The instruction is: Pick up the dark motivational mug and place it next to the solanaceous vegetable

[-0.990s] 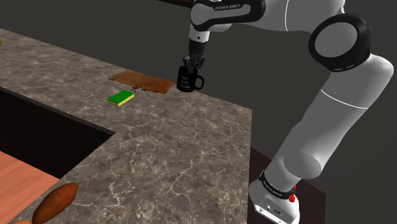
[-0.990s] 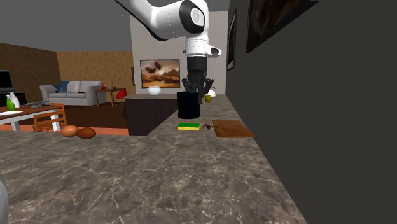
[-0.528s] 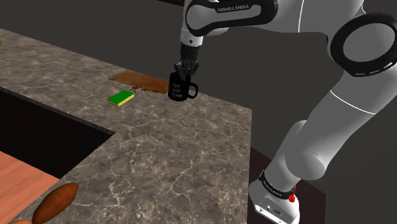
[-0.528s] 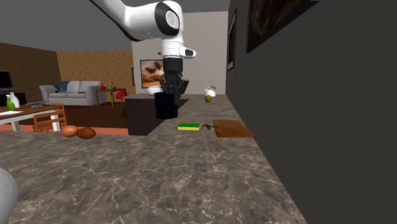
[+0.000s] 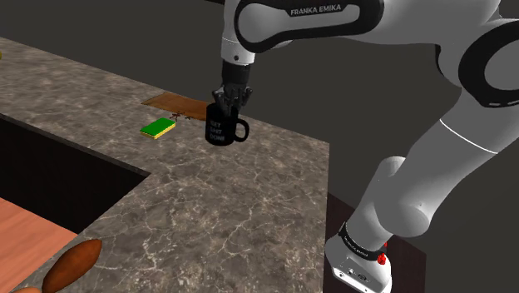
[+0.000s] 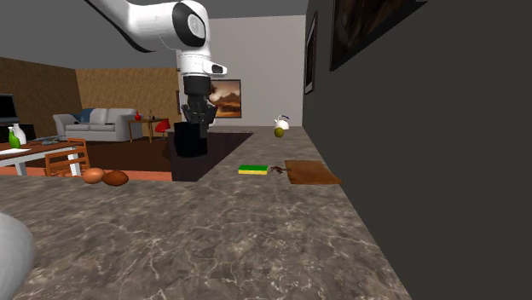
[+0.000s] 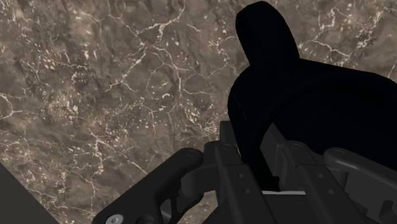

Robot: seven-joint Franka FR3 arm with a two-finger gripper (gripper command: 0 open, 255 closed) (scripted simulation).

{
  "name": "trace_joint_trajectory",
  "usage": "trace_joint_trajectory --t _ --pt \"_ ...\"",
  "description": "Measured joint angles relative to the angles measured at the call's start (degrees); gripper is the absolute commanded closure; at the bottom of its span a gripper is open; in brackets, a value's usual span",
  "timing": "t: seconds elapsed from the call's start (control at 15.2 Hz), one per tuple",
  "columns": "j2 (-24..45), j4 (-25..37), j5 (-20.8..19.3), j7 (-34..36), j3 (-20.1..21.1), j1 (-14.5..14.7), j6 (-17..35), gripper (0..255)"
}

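While our gripper clamps the black mug by its rim, aloft near the counter's back edge, we should carry it level and slowly toward the brown vegetable, without swinging.

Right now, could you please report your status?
Hand shut on black lettered mug. Mug held above grey-brown marbled counter. Flat green sponge on counter nearby, likely no obstacle.

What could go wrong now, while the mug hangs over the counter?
1. The end effector clasps the black mug with white lettering only at its rim, so it may tilt or slip.
2. A drop could break it on the hard-looking marbled brown counter.
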Motion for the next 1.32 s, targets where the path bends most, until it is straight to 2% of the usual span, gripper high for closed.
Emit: trace_joint_trajectory --t 0.33,0.99,1.32 --pt "-0.8 -1.0 0.8 6.9 4.1 3.1 0.3 255" --pt "3.1 3.0 1.2 21.1 12.3 9.1 0.3 255" --pt "7.9 8.9 -0.1 29.1 16.5 12.6 -0.8 255"
